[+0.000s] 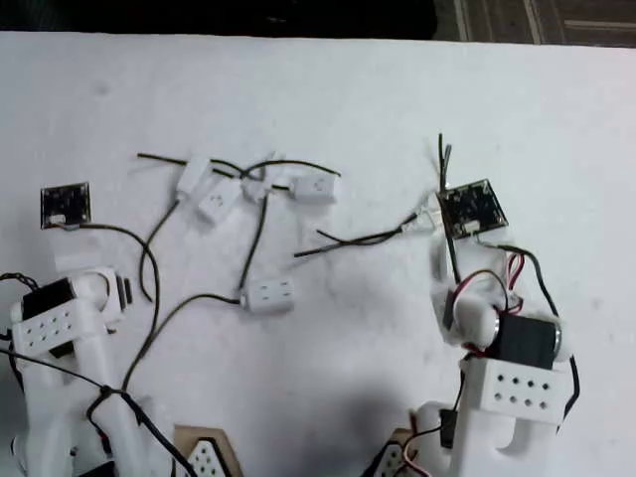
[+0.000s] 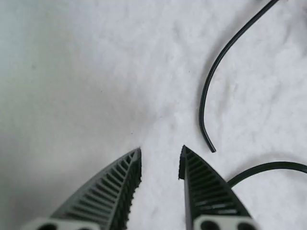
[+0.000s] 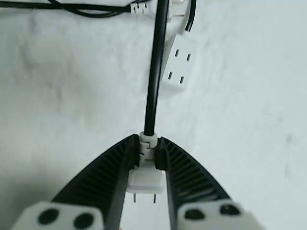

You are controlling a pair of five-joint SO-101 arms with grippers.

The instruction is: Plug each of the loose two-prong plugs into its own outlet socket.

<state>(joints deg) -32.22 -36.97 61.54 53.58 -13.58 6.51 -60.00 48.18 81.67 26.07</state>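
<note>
My right gripper [image 3: 147,141] is shut on a white two-prong plug [image 3: 144,179]. Its prongs point back toward the camera and its black cord [image 3: 156,67] runs away from the fingers. Beyond it on the table lies a white outlet socket [image 3: 178,62]. In the high view that plug [image 1: 427,212] sits beside the right wrist at the middle right. More white sockets lie at the centre [image 1: 268,294] and farther back [image 1: 314,188], [image 1: 219,202]. My left gripper [image 2: 159,151] is open over bare table, close to a loose black cord end [image 2: 211,148].
Several black cords [image 1: 154,263] tangle across the middle of the white table [image 1: 358,89]. Another white piece [image 1: 192,175] lies at the back left of the tangle. The table's far edge meets a dark floor. Both arm bases stand at the near edge.
</note>
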